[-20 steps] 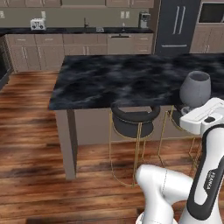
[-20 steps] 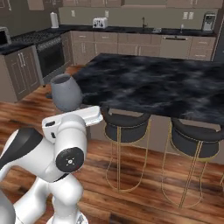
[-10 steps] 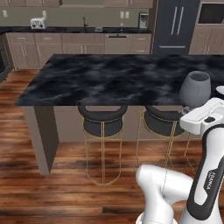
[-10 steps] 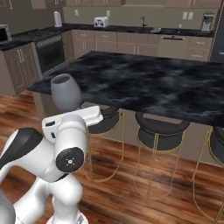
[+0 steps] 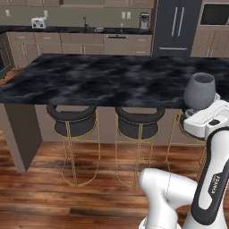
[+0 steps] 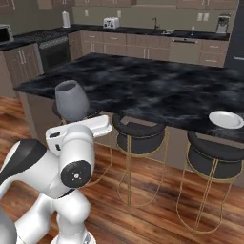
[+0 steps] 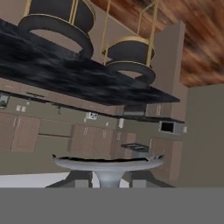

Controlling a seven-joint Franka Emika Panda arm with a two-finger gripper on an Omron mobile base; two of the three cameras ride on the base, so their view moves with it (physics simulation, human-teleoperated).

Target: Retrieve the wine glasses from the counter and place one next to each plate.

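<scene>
Here we are looking across a large black marble island [image 5: 112,78] with white veining, and our white arm is holding a solid grey stemmed wine glass [image 5: 200,91] upright in front of it. In the left base view the glass's rounded bowl is rising just above the white hand, at the right end of the island's near edge; in the right base view the same glass [image 6: 71,100] is standing over the hand at the left. We are finding the two-finger gripper [image 7: 107,178] in the hand view, where the small dark finger tips are sitting on either side of the thin stem, just under the round flat foot [image 7: 108,162], so the jaws are clasping the glass by its stem. That view is rolled over, with the floor at the top.

Under the island's overhang, round dark stools [image 5: 135,123] on thin gold wire legs are lining up side by side. A plain round white dinner plate [image 6: 226,119] is lying on the island top near its front edge, well apart from the glass. Beyond the island, a black counter [image 6: 143,31] on taupe cabinet fronts is running along the far wall, with a white toaster [image 6: 111,22] on it. The floor is reddish wooden planks [image 5: 67,201].
</scene>
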